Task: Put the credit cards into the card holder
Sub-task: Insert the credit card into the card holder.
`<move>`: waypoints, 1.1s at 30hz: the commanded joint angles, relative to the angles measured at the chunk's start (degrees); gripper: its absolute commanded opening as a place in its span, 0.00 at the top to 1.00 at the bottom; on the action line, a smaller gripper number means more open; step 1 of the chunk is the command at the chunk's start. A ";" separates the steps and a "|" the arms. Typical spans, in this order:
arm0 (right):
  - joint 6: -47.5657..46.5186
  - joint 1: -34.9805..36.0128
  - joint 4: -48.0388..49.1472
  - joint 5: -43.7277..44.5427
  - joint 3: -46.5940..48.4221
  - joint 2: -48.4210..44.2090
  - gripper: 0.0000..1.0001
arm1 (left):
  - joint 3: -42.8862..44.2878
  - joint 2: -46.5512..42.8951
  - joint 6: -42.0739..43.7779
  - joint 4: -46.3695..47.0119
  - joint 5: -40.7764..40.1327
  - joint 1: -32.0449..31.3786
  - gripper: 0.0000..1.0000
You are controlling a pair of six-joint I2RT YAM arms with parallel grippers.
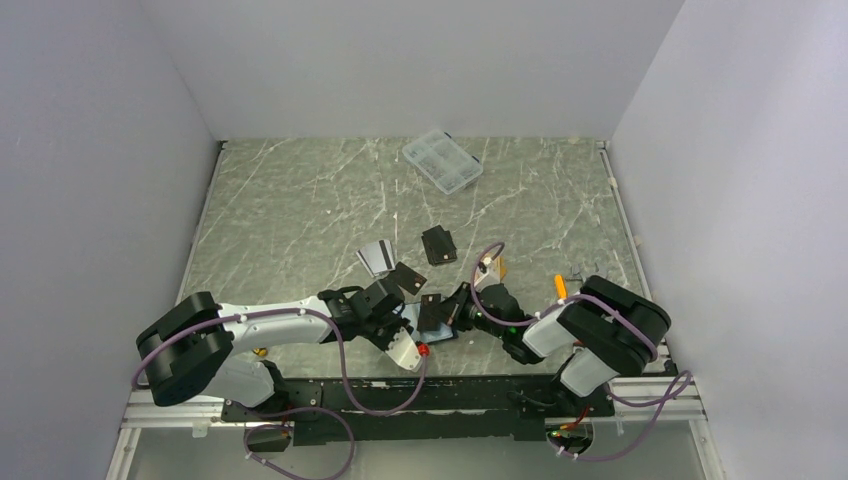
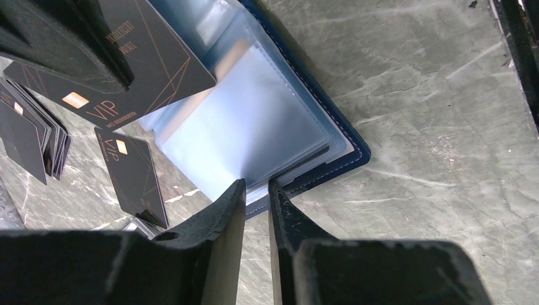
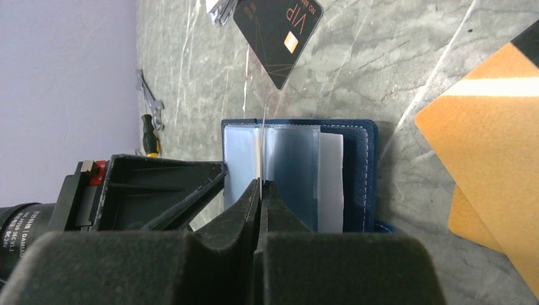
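Observation:
The card holder [image 2: 254,121] lies open on the table, navy outside, light blue sleeves inside; it also shows in the right wrist view [image 3: 367,171]. My right gripper [image 3: 260,183] is shut on a black VIP card [image 2: 127,63], held on edge with its lower edge at the sleeves. My left gripper [image 2: 257,184] has its jaws a narrow gap apart, tips at the holder's near edge, nothing seen pinched. Both grippers meet near the table's front [image 1: 430,318]. Loose cards lie behind: silver [image 1: 375,257], black [image 1: 438,245], black [image 2: 130,175] and orange [image 3: 489,152].
A clear plastic compartment box [image 1: 442,160] stands at the back. A small screwdriver [image 3: 149,130] and a wrench lie at the right. A fanned stack of dark cards [image 2: 38,140] lies beside the holder. The table's front rail [image 2: 515,51] is close.

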 commanded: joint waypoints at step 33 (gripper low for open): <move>2.55 4.21 -0.70 2.29 0.66 1.88 1.00 | -0.88 -2.78 -5.01 -7.82 3.26 -1.39 0.73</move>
